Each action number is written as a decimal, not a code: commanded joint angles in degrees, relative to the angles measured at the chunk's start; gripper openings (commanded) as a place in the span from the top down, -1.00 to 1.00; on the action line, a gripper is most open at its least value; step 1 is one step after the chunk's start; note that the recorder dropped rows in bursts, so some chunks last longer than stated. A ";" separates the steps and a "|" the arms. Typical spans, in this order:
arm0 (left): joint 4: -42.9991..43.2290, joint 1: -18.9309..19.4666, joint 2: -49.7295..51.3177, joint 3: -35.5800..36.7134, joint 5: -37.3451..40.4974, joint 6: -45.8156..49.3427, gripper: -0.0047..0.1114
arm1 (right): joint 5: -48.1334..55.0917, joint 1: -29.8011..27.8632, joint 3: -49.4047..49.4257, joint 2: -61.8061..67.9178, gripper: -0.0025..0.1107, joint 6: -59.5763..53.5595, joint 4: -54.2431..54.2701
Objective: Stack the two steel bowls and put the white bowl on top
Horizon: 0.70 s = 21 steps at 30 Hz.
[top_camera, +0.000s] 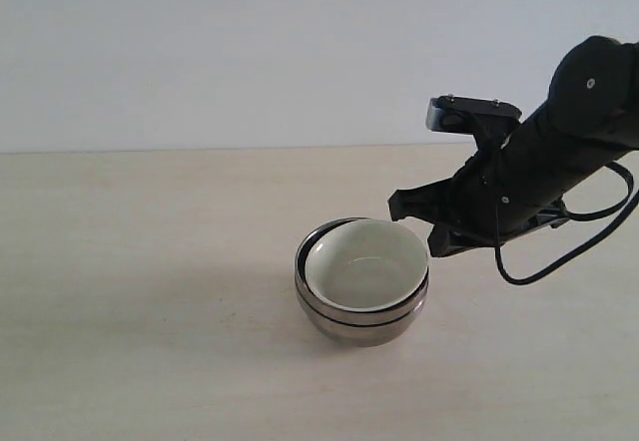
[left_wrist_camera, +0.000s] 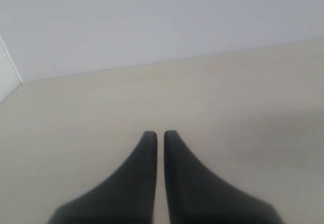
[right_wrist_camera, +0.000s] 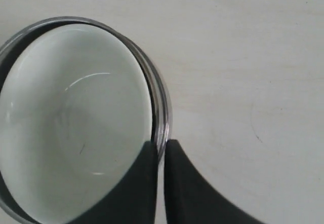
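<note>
The two steel bowls (top_camera: 364, 323) sit nested on the table, the upper one's rim (top_camera: 303, 261) showing above the lower. The white bowl (top_camera: 364, 261) rests inside them, leaning towards the right side. In the right wrist view the white bowl (right_wrist_camera: 76, 117) fills the steel rim (right_wrist_camera: 163, 107). My right gripper (top_camera: 396, 205) hovers just above the stack's far right rim, shut and holding nothing; in its own view the right gripper (right_wrist_camera: 161, 145) has the rim showing beneath its tips. My left gripper (left_wrist_camera: 158, 134) is shut over bare table and out of the exterior view.
The pale wooden table (top_camera: 150, 261) ends at a white wall behind. A black cable (top_camera: 559, 261) loops from the right arm above the table to the right of the bowls.
</note>
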 commanded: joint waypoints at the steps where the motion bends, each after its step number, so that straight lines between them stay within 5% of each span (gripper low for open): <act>1: -0.39 0.17 -0.22 0.20 -0.40 -0.56 0.85 | -2.70 -0.23 1.61 -0.48 0.96 0.03 -0.11; 11: -0.39 0.17 -0.22 0.20 -0.40 -0.56 0.85 | -3.24 -0.23 3.63 -1.06 0.96 1.87 0.30; 17: -0.39 0.17 -0.22 0.20 -0.40 -0.56 0.85 | -14.89 -0.12 18.70 -8.80 0.96 1.86 3.52; 21: -0.39 0.17 -0.22 0.20 -0.40 -0.56 0.85 | -22.61 2.92 31.60 -26.39 0.96 3.30 7.27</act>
